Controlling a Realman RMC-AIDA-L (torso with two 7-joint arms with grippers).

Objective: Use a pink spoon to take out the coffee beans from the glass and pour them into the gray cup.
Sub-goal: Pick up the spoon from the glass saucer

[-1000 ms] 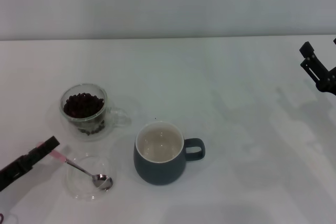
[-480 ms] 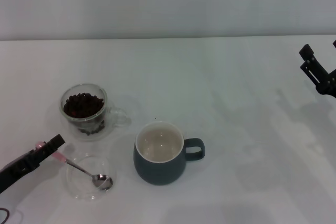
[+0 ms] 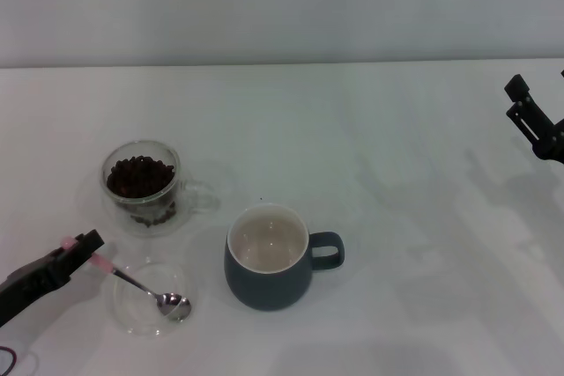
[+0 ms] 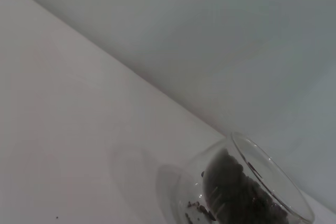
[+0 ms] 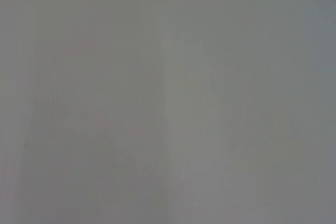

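The pink spoon lies with its metal bowl in a flat clear glass dish at the front left; its pale pink handle end points left. My left gripper sits right at that handle end, with pink showing on both sides of its tip. The glass holds a heap of coffee beans just behind the dish, and also shows in the left wrist view. The gray cup stands upright right of the dish, its cream inside empty. My right gripper hangs parked at the far right.
The white table stretches to a pale wall at the back. The cup's loop handle points right. The right wrist view shows only a blank grey surface.
My left gripper pushed forward along the spoon handle, then drew back a little toward the front left. The spoon bowl shifted only slightly in the dish. The right arm stayed parked.
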